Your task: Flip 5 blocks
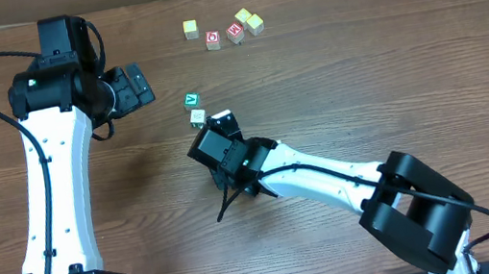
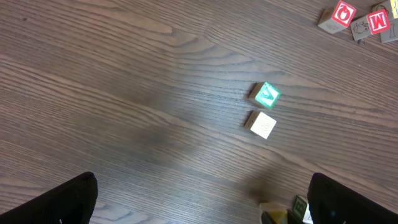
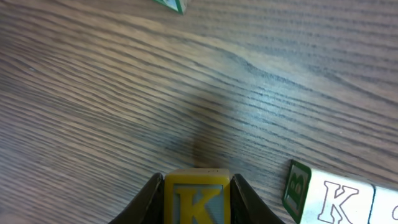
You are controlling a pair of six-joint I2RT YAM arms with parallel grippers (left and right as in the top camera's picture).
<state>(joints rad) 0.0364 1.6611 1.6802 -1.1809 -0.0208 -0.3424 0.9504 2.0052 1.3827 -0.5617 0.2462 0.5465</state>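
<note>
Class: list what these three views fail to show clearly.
Right wrist: yellow K block is cut off by the bottom edge; green block shows only a corner at the top edge.
Overhead: letters on the far blocks are too small to read.
Left wrist: pale block has a washed-out top face.

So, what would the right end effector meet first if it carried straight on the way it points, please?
Most likely bare table: the right end effector, shut on a yellow block, has only wood directly ahead. A green block sits farther on, slightly left; depth is unclear.
</note>
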